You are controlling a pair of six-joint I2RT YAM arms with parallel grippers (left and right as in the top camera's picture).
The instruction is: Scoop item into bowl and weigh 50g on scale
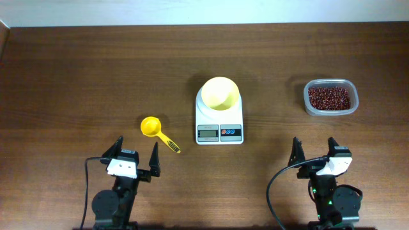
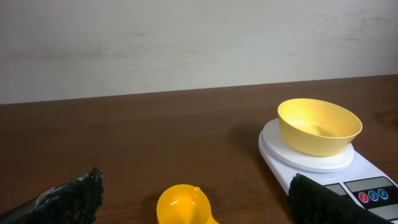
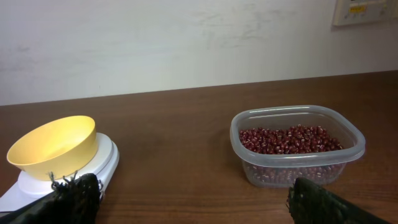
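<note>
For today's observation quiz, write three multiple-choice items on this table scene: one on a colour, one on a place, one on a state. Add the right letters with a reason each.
1. What colour are the beans in the clear tub?
A. green
B. dark red-brown
C. white

2. Where does the yellow bowl stand?
A. on the scale
B. inside the tub
C. beside the tub

3. How do the two pairs of jaws stand?
A. both shut
B. one open, one shut
C. both open, holding nothing

Right letters:
1 B, the heap in the tub looks dark red-brown in the right wrist view.
2 A, the bowl sits on the scale's round white platform.
3 C, from overhead each pair is spread wide with nothing between.
</note>
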